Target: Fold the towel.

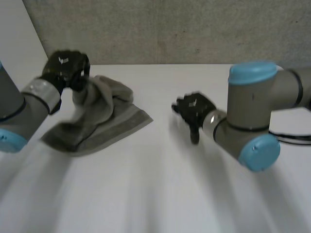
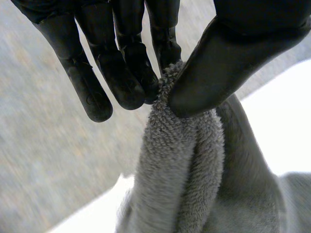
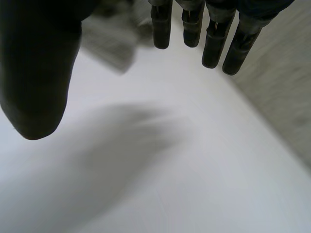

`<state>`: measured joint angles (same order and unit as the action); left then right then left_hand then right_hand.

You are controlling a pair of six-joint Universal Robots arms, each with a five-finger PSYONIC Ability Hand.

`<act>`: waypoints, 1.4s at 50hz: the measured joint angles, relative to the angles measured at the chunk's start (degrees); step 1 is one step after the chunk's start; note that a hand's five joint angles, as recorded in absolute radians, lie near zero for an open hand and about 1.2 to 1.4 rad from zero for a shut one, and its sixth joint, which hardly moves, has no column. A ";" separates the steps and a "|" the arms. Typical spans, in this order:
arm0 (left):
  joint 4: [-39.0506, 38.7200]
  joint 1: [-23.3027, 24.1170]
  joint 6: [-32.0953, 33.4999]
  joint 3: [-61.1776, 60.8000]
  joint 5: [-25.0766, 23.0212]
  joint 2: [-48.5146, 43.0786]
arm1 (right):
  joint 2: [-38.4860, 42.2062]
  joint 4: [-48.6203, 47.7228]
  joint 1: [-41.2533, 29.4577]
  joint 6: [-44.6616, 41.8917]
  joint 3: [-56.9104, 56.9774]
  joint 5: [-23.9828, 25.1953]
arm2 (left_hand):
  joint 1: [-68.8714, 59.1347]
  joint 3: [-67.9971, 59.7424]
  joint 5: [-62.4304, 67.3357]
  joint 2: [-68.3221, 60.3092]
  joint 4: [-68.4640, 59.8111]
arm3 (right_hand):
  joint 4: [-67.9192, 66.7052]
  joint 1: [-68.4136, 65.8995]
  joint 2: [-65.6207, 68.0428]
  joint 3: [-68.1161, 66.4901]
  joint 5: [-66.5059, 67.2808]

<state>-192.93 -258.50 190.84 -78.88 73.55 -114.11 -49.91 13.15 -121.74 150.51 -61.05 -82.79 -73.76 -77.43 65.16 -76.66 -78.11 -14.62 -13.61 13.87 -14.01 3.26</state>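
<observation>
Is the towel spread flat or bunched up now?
Bunched, partly lifted: the left hand pinches a raised part of the towel; the rest lies on the table.

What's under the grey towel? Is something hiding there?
The towel lies on the white table. The left hand pinches one part up; the rest covers whatever is beneath it.

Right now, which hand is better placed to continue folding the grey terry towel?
Left. The left hand pinches a bunch of the grey terry towel between thumb and fingers; the right hand is open over the white table, clear of it.
</observation>
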 measured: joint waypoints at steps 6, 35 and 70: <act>-0.07 -1.02 0.86 -5.18 -1.10 0.00 | -2.72 -3.49 -0.54 -0.10 -10.17 0.38 | -0.01 0.00 0.00 -0.01 0.00 | 0.00 0.27 0.00 0.00 0.00; 10.57 19.37 -7.11 27.26 7.12 8.08 | -17.78 -13.53 4.83 14.47 -24.48 -5.09 | -0.25 -0.03 0.00 -0.09 -0.03 | -0.02 0.50 0.00 0.01 0.00; -0.44 1.23 3.01 -10.20 11.64 0.98 | -24.42 -6.16 4.62 8.11 -23.59 -4.76 | 23.77 27.01 -25.58 26.56 27.96 | -0.02 0.50 0.00 0.01 0.00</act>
<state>-193.37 -257.27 193.85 -89.08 85.19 -113.13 -74.33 7.00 -117.12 158.61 -84.64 -87.55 -49.99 -50.42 39.58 -50.10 -50.15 -14.64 -13.10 13.87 -13.99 3.26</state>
